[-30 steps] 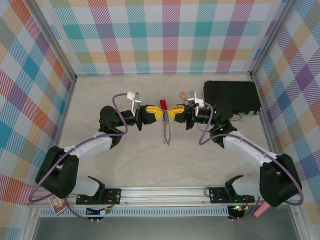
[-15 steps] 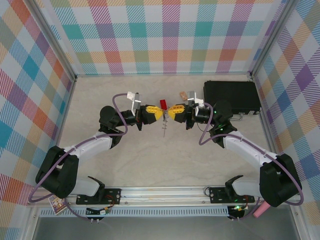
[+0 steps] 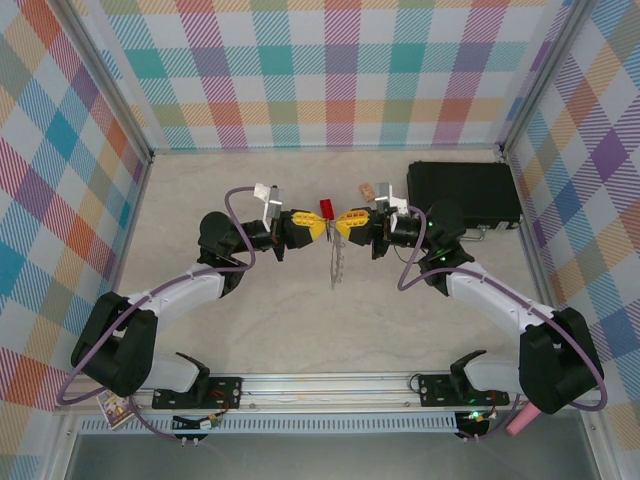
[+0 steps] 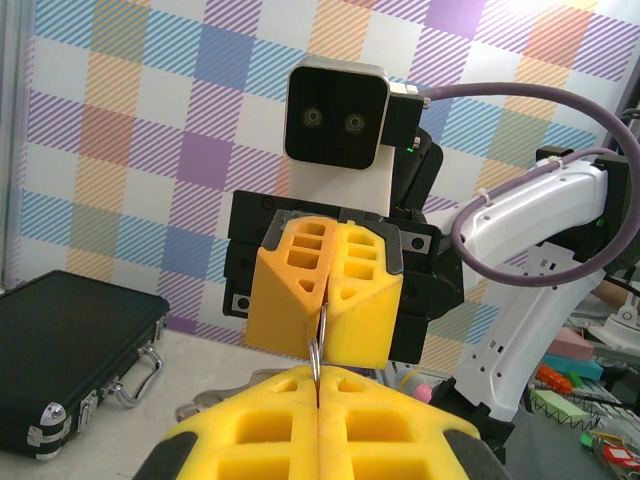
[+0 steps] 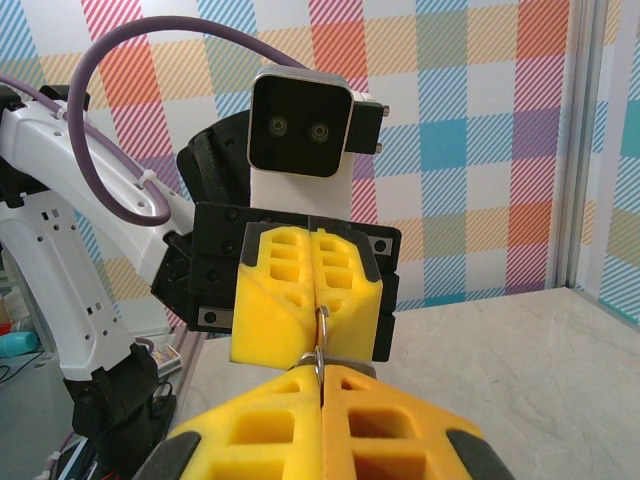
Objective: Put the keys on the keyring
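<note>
As seen from above, clamped tip to tip over the surface [image 3: 250,330] on the keyring [image 3: 336,262], with left gripper [image 3: 320,230] and right gripper [image 3: 343,225] both closed tight; hanging edge-on from the tips, near a red block [image 3: 326,208]. From left wrist, nipped in both closed seams: a thin wire loop [image 4: 318,345]. From right wrist, same 2-sided nip, loop upright.
</note>
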You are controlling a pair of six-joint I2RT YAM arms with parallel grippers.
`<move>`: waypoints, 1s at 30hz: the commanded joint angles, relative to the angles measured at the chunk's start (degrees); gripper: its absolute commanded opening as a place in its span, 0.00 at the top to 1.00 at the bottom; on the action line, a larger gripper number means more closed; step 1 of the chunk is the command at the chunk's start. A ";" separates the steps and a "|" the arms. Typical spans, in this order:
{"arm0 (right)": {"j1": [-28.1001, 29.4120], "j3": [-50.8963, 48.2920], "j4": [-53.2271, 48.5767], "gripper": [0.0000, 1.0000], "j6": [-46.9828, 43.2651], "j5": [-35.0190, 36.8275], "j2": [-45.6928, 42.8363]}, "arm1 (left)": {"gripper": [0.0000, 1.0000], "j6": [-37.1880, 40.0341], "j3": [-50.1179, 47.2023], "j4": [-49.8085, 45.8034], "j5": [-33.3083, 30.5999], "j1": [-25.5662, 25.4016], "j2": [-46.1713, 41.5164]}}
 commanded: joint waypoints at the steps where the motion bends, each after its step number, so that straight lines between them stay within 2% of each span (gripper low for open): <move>1: 0.06 -0.02 0.51 1.00 -0.99 2.15 -1.58 | 1.00 0.95 1.24 2.29 1.76 0.31 -1.35; 30: 0.07 1.57 -1.13 1.00 -0.20 1.63 0.45 | 1.00 -1.60 1.81 4.91 3.51 0.17 -0.23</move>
